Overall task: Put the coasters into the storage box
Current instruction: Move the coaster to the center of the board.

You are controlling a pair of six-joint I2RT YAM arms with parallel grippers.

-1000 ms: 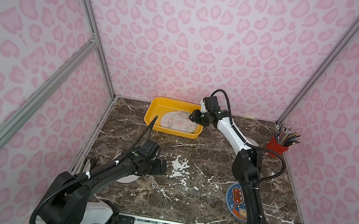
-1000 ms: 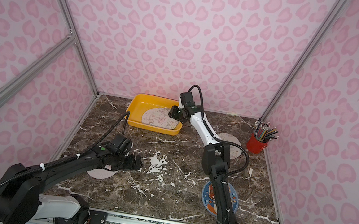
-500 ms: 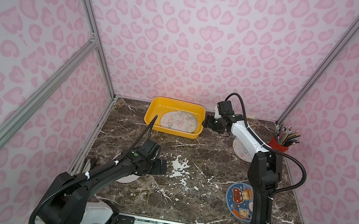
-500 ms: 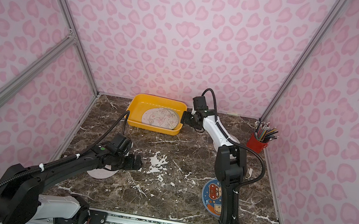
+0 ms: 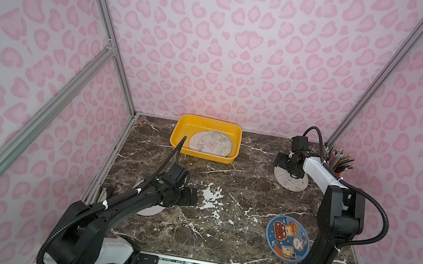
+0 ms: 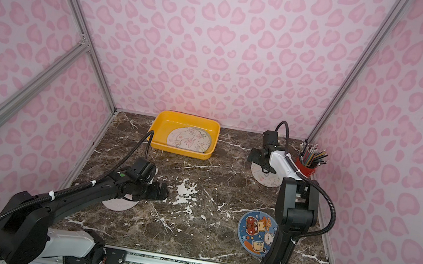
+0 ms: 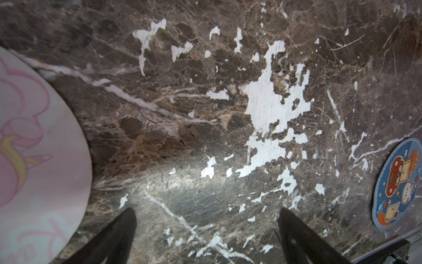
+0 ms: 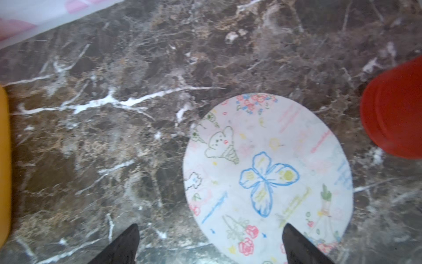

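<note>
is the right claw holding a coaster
No, the open right claw hovers over the pale round butterfly-print coaster lying flat.

Dark brown marble-patterned surface [image 5: 215, 236] with white veins and a cluster of white patches near its centre. Lying directly on it:

- a yellow storage box [image 5: 202, 154] at the far edge, left of centre;
- a pale butterfly-print coaster [image 5: 293, 184], flat at the far right, well apart from the box and partly covered in both top views;
- a red pencil cup [image 6: 304, 169] in the far right corner, near that coaster but not touching it;
- a dark blue coaster [image 5: 287, 238], flat at the near right;
- a pale pink coaster [image 5: 147, 211], flat at the left, largely hidden in both top views.
</note>
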